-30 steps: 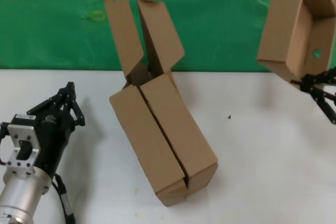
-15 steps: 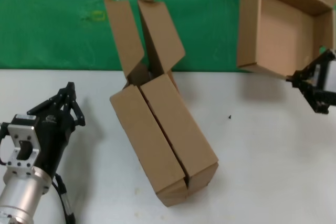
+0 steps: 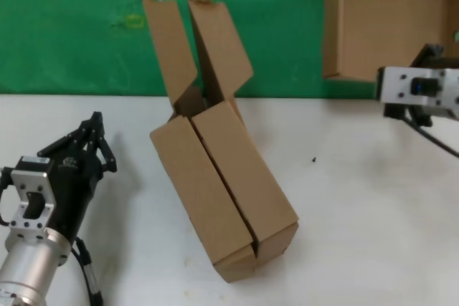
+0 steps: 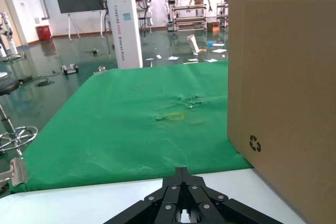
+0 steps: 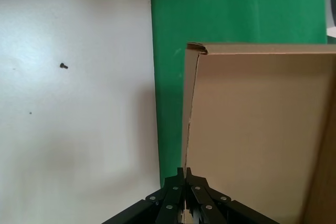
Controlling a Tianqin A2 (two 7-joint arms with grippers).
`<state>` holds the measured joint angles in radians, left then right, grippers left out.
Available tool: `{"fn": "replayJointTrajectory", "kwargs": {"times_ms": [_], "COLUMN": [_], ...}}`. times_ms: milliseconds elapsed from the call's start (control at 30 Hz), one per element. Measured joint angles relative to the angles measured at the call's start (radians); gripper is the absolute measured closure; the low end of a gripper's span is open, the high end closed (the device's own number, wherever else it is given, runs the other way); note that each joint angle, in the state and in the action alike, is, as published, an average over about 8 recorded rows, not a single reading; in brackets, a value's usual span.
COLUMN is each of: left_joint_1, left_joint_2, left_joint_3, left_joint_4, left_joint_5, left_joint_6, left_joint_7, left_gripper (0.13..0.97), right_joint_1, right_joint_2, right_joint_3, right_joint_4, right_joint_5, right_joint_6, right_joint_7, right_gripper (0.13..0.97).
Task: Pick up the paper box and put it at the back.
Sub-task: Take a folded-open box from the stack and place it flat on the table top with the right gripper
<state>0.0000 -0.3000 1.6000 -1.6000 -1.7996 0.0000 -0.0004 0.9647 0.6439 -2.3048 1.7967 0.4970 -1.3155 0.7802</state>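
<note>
Left gripper (image 3: 92,128) parked low on the white surface (image 3: 358,213), jaws pressed together, holding nothing. Just beside it toward the middle, a tall brown box, its 2 top flaps raised against the green cloth (image 3: 72,26). Far right, right gripper (image 5: 184,179) with jaws clamped on the wall of the paper box (image 3: 387,26), held open side up over the cloth.
</note>
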Motion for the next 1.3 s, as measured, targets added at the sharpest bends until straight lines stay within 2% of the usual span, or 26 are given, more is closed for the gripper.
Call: {"fn": "replayJointTrajectory", "kwargs": {"times_ms": [267, 500, 867, 1300], "left_joint_1": [0.0, 0.0, 0.0, 0.0], "left_joint_2": [0.0, 0.0, 0.0, 0.0], "left_joint_3": [0.0, 0.0, 0.0, 0.0], "left_joint_4": [0.0, 0.0, 0.0, 0.0], "left_joint_5": [0.0, 0.0, 0.0, 0.0], "left_joint_6": [0.0, 0.0, 0.0, 0.0], "left_joint_7": [0.0, 0.0, 0.0, 0.0], "left_gripper": [0.954, 0.954, 0.954, 0.954], "right_joint_1": [-0.029, -0.071, -0.108, -0.125], "right_joint_2": [-0.154, -0.243, -0.328, -0.396], "right_joint_3": [0.016, 0.051, 0.129, 0.202], "right_joint_4": [-0.129, -0.223, -0.329, -0.393], "right_joint_5": [-0.126, -0.191, -0.242, -0.285], "right_joint_6": [0.01, 0.057, 0.129, 0.19], "right_joint_7": [-0.092, -0.155, -0.222, -0.263], "right_gripper": [0.946, 0.946, 0.946, 0.937]}}
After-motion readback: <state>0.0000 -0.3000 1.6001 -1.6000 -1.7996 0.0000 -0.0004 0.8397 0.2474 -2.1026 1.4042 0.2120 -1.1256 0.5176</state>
